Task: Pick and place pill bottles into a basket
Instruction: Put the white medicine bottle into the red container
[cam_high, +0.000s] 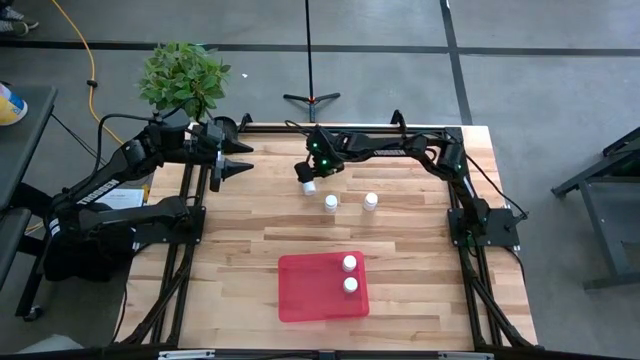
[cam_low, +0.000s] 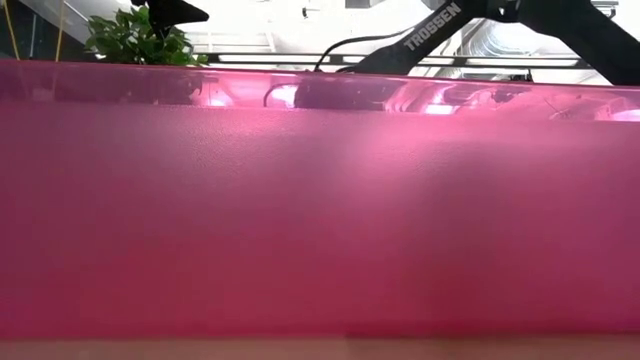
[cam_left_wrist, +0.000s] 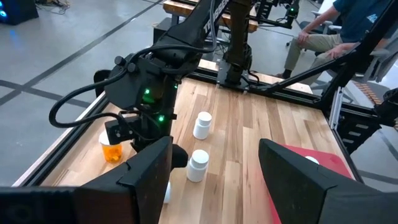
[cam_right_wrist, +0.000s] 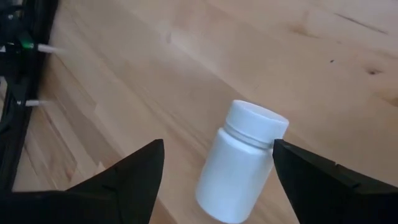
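Spread fingers of the right hand (cam_right_wrist: 217, 180) straddled a white pill bottle (cam_right_wrist: 239, 163) near the tabletop's (cam_high: 420, 250) far edge, poised to grasp it for the basket (cam_high: 310, 290).

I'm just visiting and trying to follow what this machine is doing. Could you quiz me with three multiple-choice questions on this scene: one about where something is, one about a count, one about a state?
1. Where is the right gripper?
A. Over the red tray
B. Over the far middle of the table, beside two standing white bottles
C. Off the table by the plant

2. How many white bottles lie inside the red tray?
A. None
B. Two
C. Five

3. How does the white bottle between the right gripper's fingers stand?
A. Upright
B. Upside down
C. Flat on its side with no cap

Answers:
1. B: the high view shows it far from the tray, next to the two bottles.
2. B: two white caps show in the tray's right part.
3. A: the right wrist view shows it upright, cap uppermost.
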